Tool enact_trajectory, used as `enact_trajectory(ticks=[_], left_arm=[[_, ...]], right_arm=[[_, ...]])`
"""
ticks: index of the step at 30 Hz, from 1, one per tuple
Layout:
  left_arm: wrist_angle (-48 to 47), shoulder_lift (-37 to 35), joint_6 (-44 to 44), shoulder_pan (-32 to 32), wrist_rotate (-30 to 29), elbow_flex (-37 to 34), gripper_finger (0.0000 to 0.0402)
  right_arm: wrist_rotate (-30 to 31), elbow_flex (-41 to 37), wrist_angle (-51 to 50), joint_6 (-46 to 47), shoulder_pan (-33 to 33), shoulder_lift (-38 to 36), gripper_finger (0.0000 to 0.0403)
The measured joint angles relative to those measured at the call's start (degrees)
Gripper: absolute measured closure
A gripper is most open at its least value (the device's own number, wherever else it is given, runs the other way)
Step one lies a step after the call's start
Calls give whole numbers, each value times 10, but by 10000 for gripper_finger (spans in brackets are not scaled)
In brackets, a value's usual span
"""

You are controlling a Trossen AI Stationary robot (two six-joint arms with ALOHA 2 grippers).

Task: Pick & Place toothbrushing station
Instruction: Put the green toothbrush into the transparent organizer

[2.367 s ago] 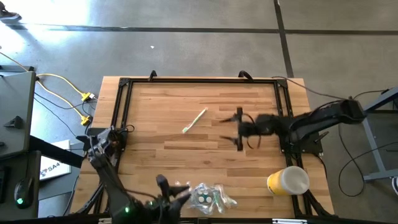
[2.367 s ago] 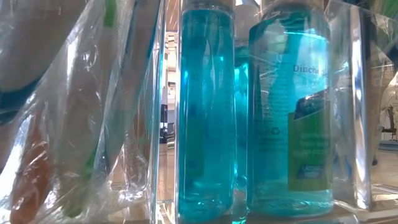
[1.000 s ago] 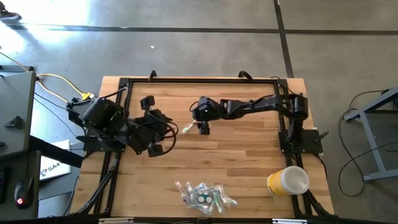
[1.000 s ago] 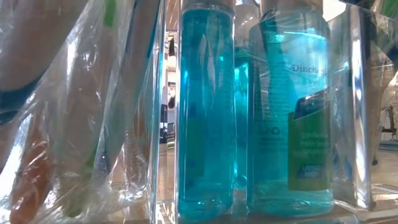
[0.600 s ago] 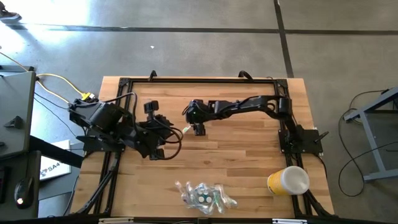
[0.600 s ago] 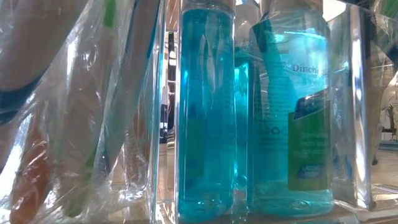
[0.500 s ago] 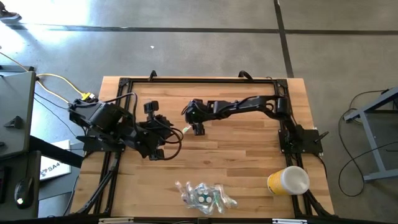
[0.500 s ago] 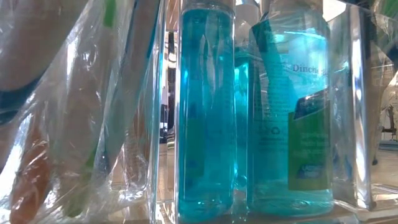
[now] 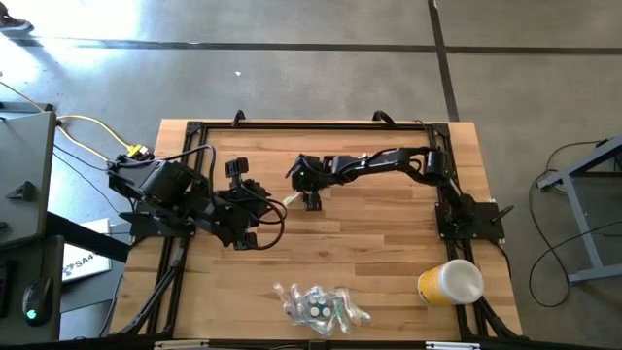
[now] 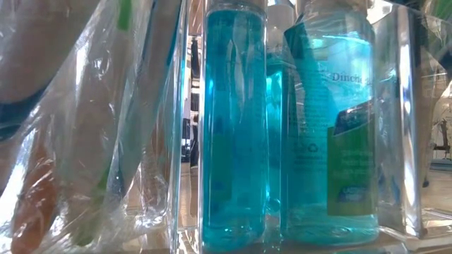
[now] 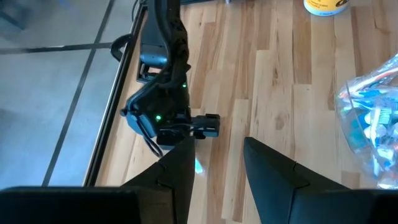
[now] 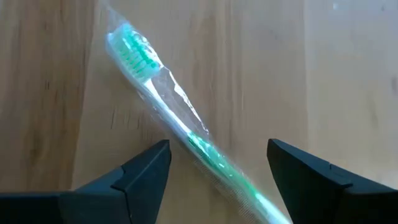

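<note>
Hovering over the wrapped toothbrush (image 12: 180, 118) mid-table, the right gripper (image 12: 217, 163) is partly open, handle end cut off. Left gripper (image 11: 214, 158) (open, empty) waits nearby; bottle (image 10: 332, 120) label reads "Dincia", partly hidden.

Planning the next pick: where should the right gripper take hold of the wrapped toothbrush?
Grip the toothbrush at mid-handle, coming straight down. It lies flat on the table, and the open right gripper already straddles the thin handle, clear of the bristle head.

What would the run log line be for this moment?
right gripper: open, over wrapped toothbrush, not gripped | left gripper: open, waiting nearby | yellow cup: standing at table edge
</note>
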Motion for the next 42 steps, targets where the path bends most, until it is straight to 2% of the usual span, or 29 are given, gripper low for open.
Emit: enact_trajectory(ticks=[5,9,14,17,18,24,27,32,39,42], left_arm=[[0,0,0,0,0,0,270],[0,0,-4,0,0,0,270],[0,0,-17,0,1,0,270],[0,0,-24,0,3,0,270],[0,0,-28,0,4,0,270],[0,0,-34,0,7,0,270],[-1,0,-33,0,29,0,270],[1,0,-23,0,80,0,270],[0,0,-15,0,82,0,270],[0,-1,-15,0,83,0,270]], right_arm=[[-29,1,-32,27,-15,2,146],[-33,1,-51,28,-12,3,183],[-53,0,-64,29,-1,3,281],[-30,-1,-66,27,10,3,365],[-17,-1,-66,26,15,3,381],[66,-5,-71,27,43,-19,393],[96,-9,-112,26,64,-58,394],[141,-5,-118,25,107,-161,395],[220,-5,-139,57,205,-319,397],[222,-3,-149,93,262,-381,397]])
